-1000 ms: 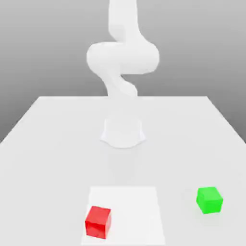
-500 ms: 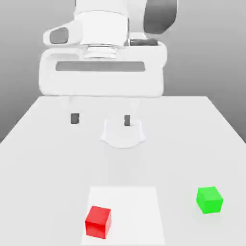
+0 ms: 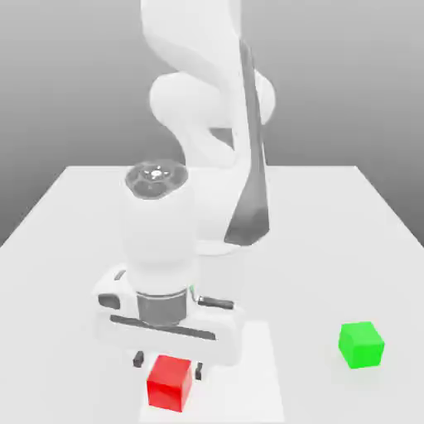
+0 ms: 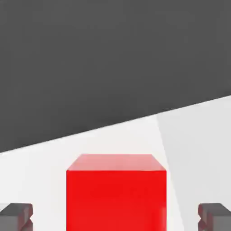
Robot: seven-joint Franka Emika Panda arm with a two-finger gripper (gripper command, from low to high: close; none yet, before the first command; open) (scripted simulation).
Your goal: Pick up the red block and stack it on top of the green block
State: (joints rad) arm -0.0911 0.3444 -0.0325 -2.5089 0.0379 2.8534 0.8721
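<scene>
Exterior view: the white robot arm bends down low over the flat white table (image 3: pixel 74 248). Its gripper (image 3: pixel 168 363) points down at the small shiny red cube (image 3: pixel 170 382), which sits on a paler square patch (image 3: pixel 248 373) of the table. One dark fingertip (image 3: pixel 138 358) sits on each side of the red cube, right next to it. The fingers are apart, with a gap between each one and the cube, so nothing is squeezed. Hand view shows the red cube (image 4: pixel 116 193) in the middle, between the two dark fingertips (image 4: pixel 16 215). The small bright green cube (image 3: pixel 361 344) sits well away from the gripper, toward the exterior view's right.
</scene>
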